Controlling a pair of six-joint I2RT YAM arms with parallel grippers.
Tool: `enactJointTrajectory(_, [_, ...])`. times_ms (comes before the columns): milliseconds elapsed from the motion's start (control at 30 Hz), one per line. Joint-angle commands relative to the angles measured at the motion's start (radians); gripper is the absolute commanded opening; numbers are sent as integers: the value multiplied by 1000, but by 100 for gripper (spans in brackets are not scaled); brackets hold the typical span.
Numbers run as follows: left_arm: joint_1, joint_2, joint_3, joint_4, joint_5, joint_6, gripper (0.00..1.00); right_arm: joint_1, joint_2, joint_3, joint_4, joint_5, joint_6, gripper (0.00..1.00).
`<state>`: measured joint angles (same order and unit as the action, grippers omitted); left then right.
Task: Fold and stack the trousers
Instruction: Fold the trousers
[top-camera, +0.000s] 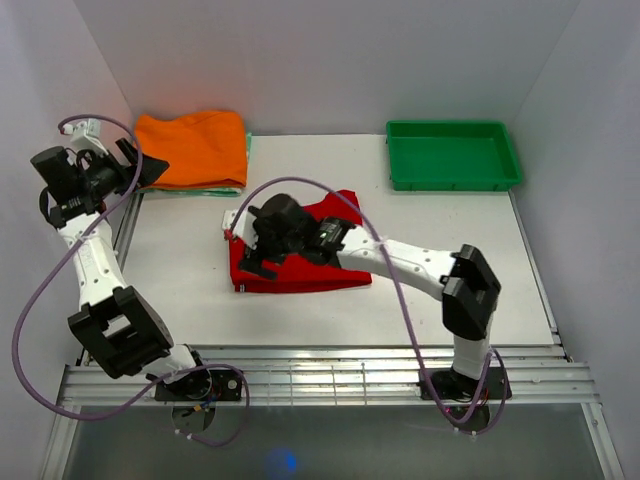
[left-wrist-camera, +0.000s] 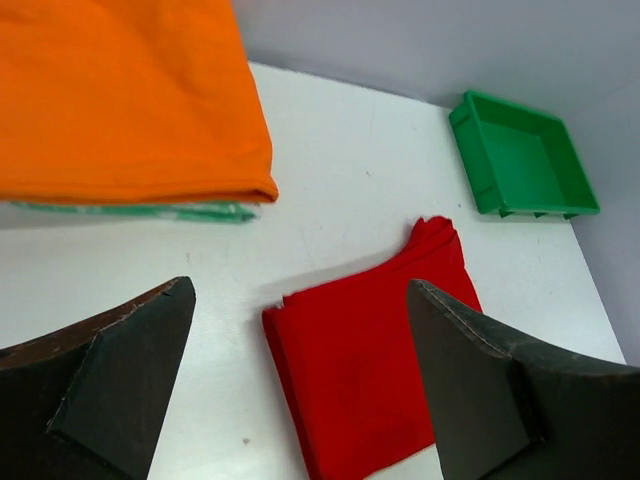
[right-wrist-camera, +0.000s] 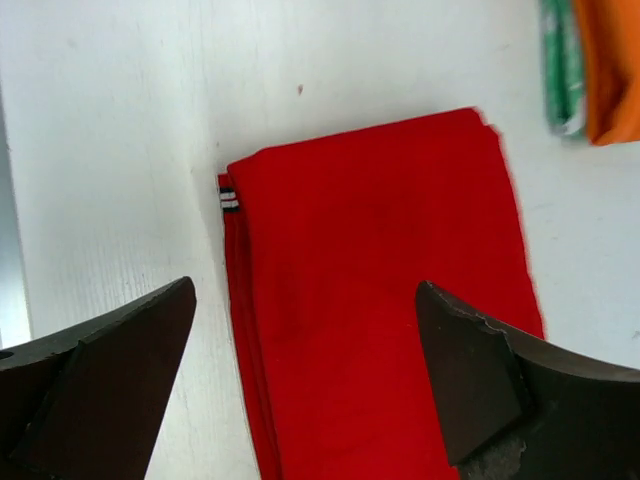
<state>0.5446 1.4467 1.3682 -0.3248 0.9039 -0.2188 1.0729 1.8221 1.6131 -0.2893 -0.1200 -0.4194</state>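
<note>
The red trousers (top-camera: 300, 268) lie folded in a flat rectangle on the white table, also in the left wrist view (left-wrist-camera: 375, 350) and the right wrist view (right-wrist-camera: 380, 300). Folded orange trousers (top-camera: 195, 147) lie on green ones (top-camera: 200, 188) at the back left, also in the left wrist view (left-wrist-camera: 130, 95). My right gripper (top-camera: 255, 255) hovers open over the left part of the red trousers, empty. My left gripper (top-camera: 150, 165) is open and empty, raised at the left beside the orange stack.
A green tray (top-camera: 453, 155) stands at the back right, also in the left wrist view (left-wrist-camera: 520, 155). White walls close in the table on three sides. A metal rail (top-camera: 320, 380) runs along the near edge.
</note>
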Motion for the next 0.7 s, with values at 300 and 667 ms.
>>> enactJointTrajectory(300, [155,-186,-315,-413,132,250,98,147,287,-30,99,328,-131,97])
enactJointTrajectory(667, [156,-152,-515,-352,210,151,96,101,342,-134,219,240,-142,44])
